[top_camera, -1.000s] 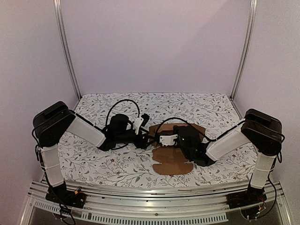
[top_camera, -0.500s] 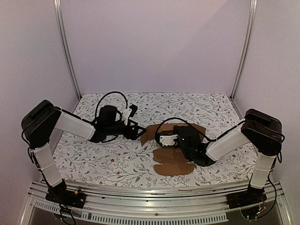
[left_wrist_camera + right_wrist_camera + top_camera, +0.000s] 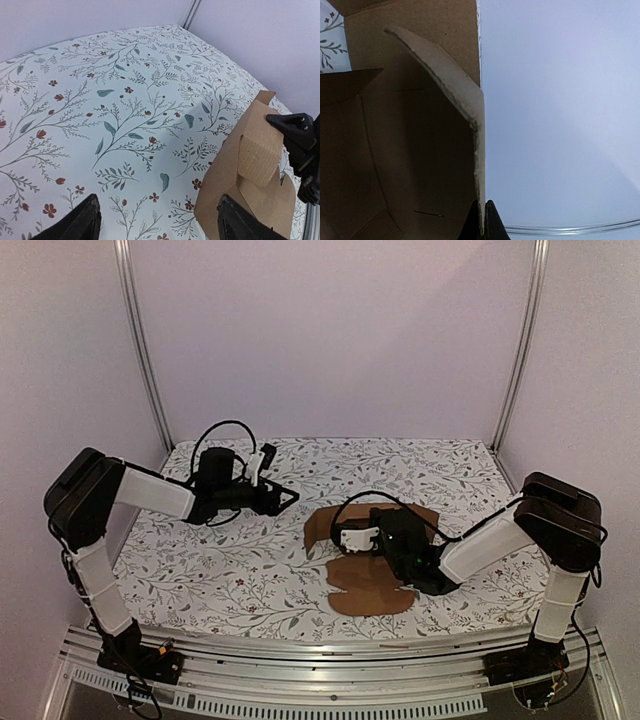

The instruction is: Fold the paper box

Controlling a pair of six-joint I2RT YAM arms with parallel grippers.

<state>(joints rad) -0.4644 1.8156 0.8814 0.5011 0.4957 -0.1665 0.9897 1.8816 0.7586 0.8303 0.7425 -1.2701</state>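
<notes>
The paper box [image 3: 370, 575] is plain brown cardboard, part flat on the table and part raised, near the middle right. My right gripper [image 3: 338, 532] is shut on the edge of one raised panel; its wrist view shows the panel's edge [image 3: 479, 165] pinched between the fingertips [image 3: 484, 220]. My left gripper [image 3: 285, 498] is open and empty, up and left of the box, apart from it. In the left wrist view the box [image 3: 250, 175] stands at the lower right, past the right fingertip [image 3: 235, 222].
The table [image 3: 200, 570] has a floral cloth. Metal posts [image 3: 140, 350] stand at the back corners, with white walls behind. An aluminium rail [image 3: 330, 655] runs along the near edge.
My left gripper has drawn away from the box, moving left and toward the back. The right gripper has kept its hold on the panel without moving.
</notes>
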